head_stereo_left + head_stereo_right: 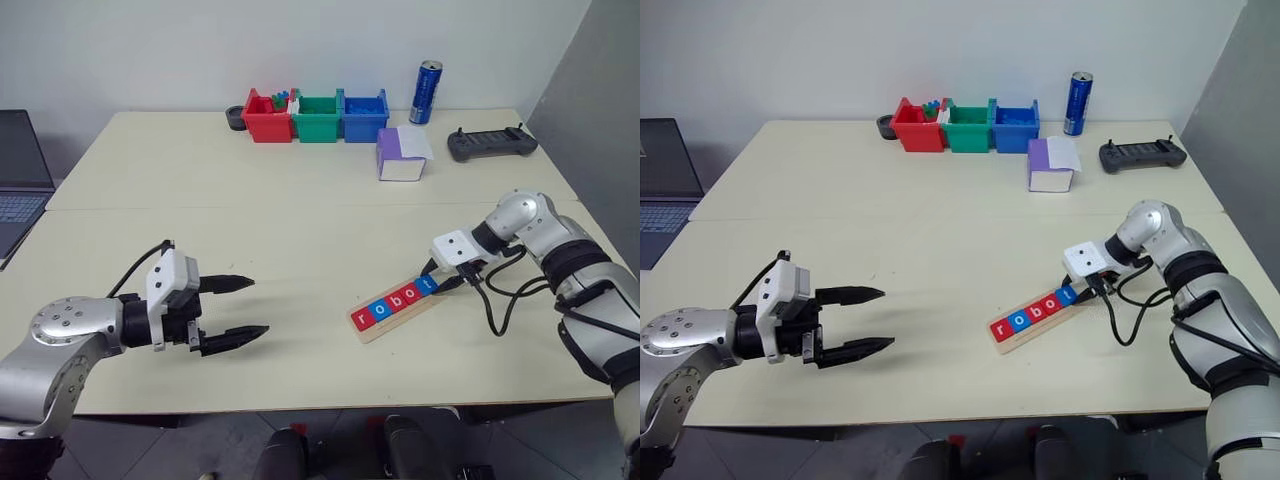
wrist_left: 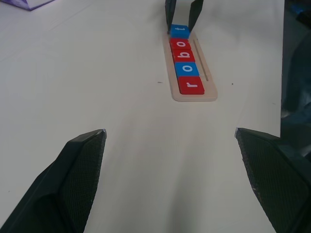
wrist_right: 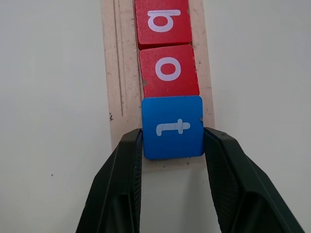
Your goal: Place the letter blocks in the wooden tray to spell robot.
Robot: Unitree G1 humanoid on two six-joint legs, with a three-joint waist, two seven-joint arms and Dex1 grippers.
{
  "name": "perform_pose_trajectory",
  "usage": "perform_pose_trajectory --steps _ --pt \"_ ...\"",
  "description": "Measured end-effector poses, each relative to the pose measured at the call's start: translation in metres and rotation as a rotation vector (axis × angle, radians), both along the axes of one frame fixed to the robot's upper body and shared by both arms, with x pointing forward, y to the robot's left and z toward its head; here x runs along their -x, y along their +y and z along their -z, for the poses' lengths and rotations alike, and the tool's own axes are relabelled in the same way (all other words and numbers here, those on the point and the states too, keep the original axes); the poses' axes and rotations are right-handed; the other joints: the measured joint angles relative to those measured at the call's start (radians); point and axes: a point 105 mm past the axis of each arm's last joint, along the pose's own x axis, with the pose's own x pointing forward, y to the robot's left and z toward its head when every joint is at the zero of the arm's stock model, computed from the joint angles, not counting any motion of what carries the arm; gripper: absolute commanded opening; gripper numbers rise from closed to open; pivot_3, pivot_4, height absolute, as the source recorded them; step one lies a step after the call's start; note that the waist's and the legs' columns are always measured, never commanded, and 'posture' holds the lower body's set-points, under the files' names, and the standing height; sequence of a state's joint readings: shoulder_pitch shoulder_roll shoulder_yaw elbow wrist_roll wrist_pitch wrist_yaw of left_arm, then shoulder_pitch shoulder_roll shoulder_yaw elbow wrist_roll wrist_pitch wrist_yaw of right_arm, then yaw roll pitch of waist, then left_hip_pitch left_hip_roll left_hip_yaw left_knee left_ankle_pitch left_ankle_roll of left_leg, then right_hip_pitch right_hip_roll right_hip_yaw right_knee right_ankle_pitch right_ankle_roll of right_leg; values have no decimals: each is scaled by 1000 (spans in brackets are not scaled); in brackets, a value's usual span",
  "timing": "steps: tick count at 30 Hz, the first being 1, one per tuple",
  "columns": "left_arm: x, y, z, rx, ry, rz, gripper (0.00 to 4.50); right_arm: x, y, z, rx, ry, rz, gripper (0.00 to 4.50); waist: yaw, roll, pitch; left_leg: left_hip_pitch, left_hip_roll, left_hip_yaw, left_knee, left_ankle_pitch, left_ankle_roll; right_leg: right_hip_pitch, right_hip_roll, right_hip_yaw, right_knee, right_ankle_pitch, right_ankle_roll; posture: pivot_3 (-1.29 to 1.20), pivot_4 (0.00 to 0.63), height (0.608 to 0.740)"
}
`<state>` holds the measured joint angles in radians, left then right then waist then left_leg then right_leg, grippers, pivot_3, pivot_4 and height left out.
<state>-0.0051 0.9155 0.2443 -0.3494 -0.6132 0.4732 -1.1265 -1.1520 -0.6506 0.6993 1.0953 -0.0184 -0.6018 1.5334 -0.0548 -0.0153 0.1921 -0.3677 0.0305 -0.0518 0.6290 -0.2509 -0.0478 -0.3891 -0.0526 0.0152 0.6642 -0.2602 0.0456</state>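
On table, blue t block between right tool fingers

place: office or lab – plain table | laptop | handheld controller | white wall

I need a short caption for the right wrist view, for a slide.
Right pincer closed on the blue t block, last in the wooden tray.

left claw open, empty | right claw at wooden tray end
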Motion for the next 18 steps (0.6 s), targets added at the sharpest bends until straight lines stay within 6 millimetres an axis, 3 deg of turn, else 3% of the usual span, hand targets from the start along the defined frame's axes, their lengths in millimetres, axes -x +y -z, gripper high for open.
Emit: perform_pose_trajectory --steps 18 --pt "1 0 1 4 8 -2 4500 -2 -7 1 37 1 19 1454 0 0 0 0 0 0 0 0 0 0 0 0 0 0 0 0 150 740"
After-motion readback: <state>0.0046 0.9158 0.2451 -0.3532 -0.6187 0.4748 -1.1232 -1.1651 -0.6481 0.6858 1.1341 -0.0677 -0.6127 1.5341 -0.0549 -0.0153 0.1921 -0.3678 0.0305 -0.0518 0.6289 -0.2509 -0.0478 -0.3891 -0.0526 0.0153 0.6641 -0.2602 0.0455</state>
